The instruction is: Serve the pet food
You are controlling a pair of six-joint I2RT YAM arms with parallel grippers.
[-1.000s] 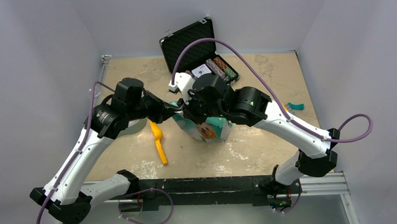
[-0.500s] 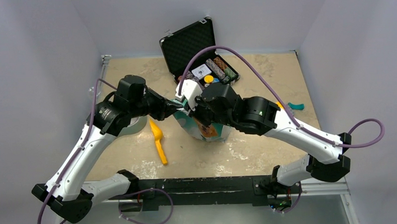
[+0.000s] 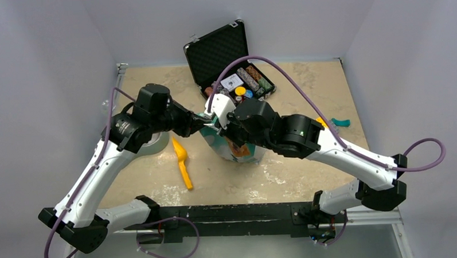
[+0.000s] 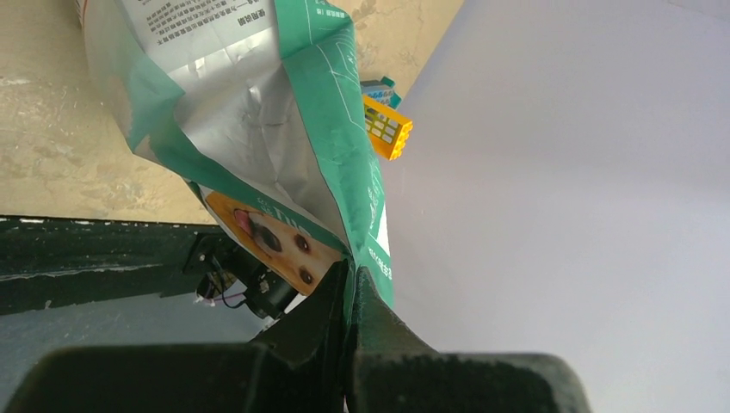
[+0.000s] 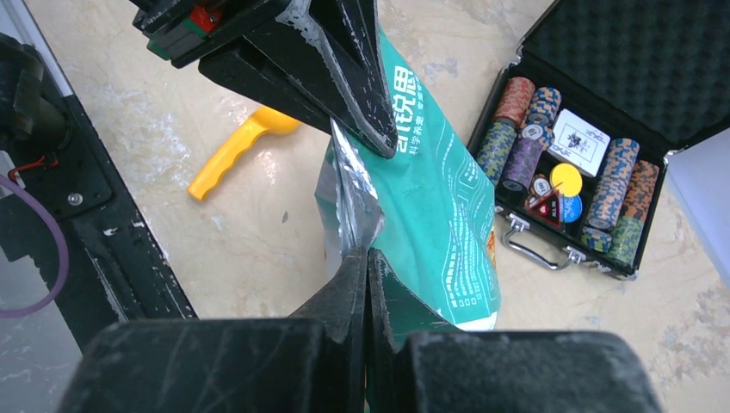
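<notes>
progress: early, by my read. teal pouch [image 3: 242, 153] w/ the dog face stands upright mid-table, btwn the two arms, and no kibble shows anywhere outside it. left gripper [image 4: 351, 271] has its jaws pressed together on the pouch's top edge. right gripper [image 5: 366, 254] pinches the same top from the opposite side, jaws tight on the foil rim. silver lining [image 5: 349, 194] shows btwn the two grips, so the mouth looks at least partly parted, prob. the opening step. left to do, as i judge it: spread the mouth, get food out and into a dish. yellow scoop [image 3: 182, 163] lies flat on the table just left of the pouch, untouched.

hard to see: inside of the pouch is hidden in every view, so fill level unknown. in the top view both wrists cover the pouch's top. a pale round thing [image 3: 154, 145] peeks from under the left arm, maybe a bowl, can't tell. poker chip case [image 3: 217, 48] sits open behind, well apart, not part of this job.
</notes>
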